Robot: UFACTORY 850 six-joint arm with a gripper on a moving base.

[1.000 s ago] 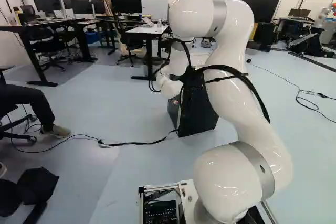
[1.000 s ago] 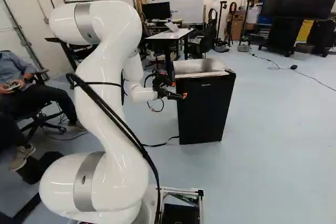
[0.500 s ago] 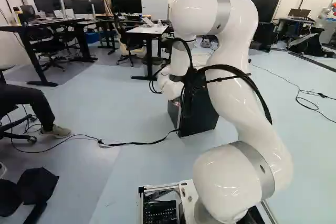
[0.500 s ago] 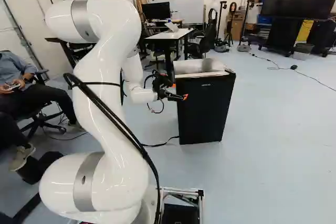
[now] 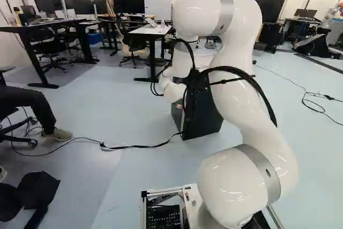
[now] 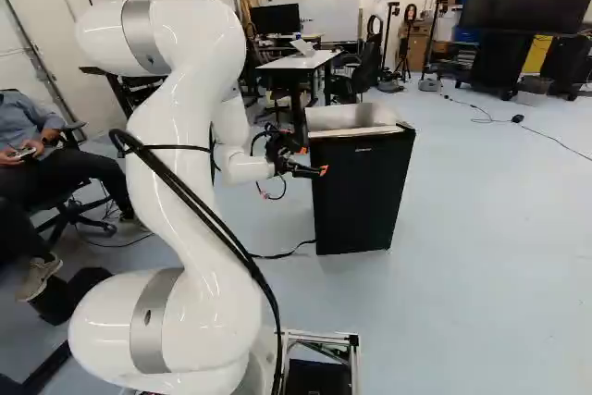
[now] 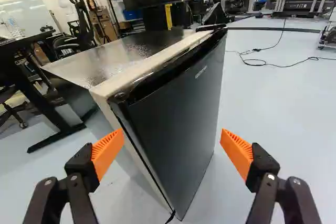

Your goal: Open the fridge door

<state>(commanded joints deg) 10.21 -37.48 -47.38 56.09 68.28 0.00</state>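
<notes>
Fridge (image 6: 361,196) stands on the floor ahead of your claw (image 7: 172,149), its door (image 7: 181,114) shut. You have the orange pads (image 7: 107,153) spread wide, likely to work at the door's edge. Your arm (image 6: 190,154) has drawn back slightly since the earlier frame; the fridge hasn't shifted.

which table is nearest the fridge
The white-topped table, just beyond the fridge; the dark tables at the left of the left base view stand farther off.

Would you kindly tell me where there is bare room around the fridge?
In the right base view, floor right of the fridge is open; its top looks bare too. Crowded on its left: gripper, cable, table.
</notes>
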